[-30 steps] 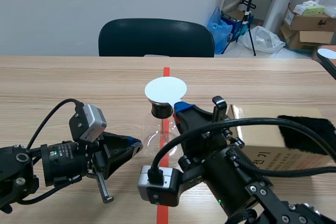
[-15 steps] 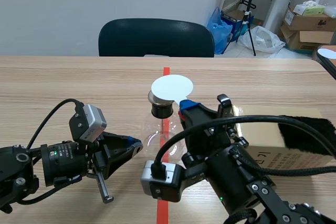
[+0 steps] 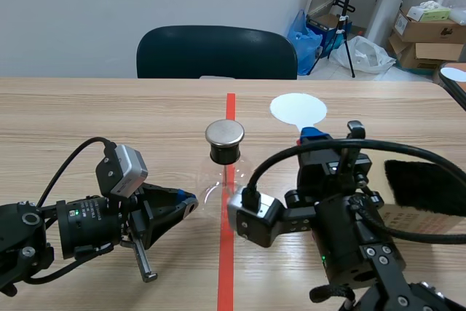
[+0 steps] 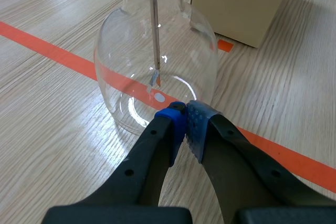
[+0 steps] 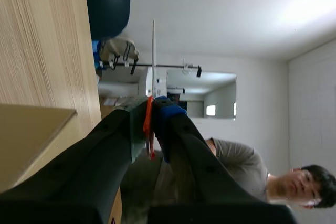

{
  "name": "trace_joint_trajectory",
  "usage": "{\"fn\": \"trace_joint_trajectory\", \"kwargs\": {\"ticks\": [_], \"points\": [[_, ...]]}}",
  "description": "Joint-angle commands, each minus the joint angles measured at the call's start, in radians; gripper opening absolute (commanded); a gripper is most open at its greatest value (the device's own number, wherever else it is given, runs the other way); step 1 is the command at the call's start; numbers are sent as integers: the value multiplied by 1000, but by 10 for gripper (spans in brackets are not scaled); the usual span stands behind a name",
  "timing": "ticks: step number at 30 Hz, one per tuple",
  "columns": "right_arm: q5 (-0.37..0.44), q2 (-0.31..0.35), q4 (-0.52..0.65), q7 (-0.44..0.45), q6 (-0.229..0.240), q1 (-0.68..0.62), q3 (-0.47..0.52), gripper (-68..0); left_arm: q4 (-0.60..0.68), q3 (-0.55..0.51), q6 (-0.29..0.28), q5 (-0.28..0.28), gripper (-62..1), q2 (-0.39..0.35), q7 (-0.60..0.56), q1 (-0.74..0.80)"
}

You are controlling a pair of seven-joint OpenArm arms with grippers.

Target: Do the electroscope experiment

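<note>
Disc (image 3: 298, 110) swung rt off flask (image 3: 224, 147), rt tool (image 3: 312, 136) level.

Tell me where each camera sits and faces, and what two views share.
Scene view: between the arms, facing across the table at the flask; shows both arms, the right tool holding the white disc.
Left wrist view: left arm, looking down past the shut left tool at the flask.
Right wrist view: right arm, tipped toward the room; its tool pinches the white disc.
Scene and left wrist views share the flask.
</note>
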Motion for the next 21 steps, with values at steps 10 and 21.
{"fn": "trace_joint_trajectory", "kwargs": {"ticks": [10,21], "points": [[-7,11,4,-169,-11,17,9,-666,19,-8,-2,-10,-581,-3,-11,0],[0,11,4,-177,-11,17,9,-666,19,-8,-2,-10,-581,-3,-11,0]]}}
